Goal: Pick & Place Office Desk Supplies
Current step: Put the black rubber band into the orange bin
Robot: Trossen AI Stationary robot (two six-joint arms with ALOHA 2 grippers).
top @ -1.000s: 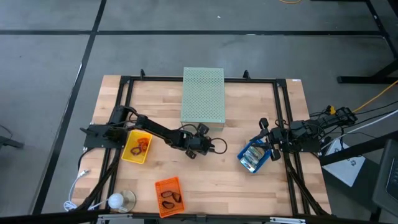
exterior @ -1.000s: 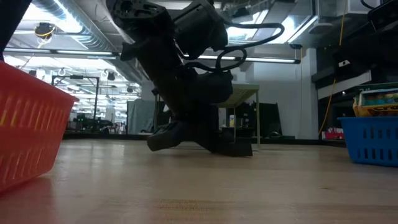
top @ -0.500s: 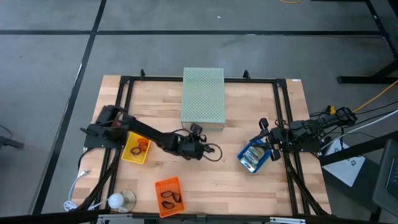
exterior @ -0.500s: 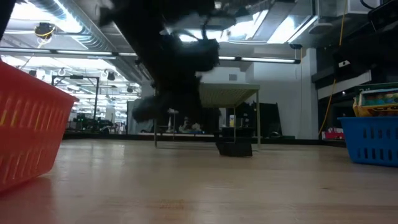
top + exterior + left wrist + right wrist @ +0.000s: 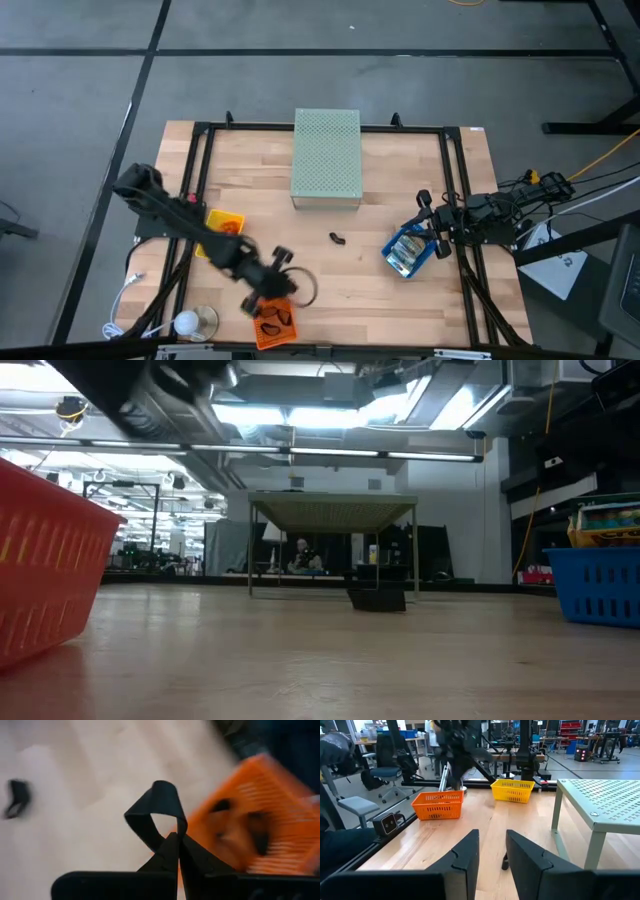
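Left arm has swung from table centre to the orange tray (image 5: 272,316); left gripper (image 5: 175,840) pinched on a black loop (image 5: 156,810). Get fully over the tray before releasing. Right gripper (image 5: 492,851) waits partly open.

three trays: yellow tray (image 5: 222,232), orange tray (image 5: 272,318), blue tray (image 5: 407,250). one perforated stand (image 5: 326,158). two arms. one black loop piece (image 5: 337,238) loose, mid-frame.

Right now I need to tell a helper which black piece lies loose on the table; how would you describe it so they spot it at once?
Start at the pale green perforated stand at the table's far middle. Just in front of it, toward the blue tray, a small black loop-shaped piece lies alone on bare wood. The other black pieces are in the orange tray or pinched in the left gripper.
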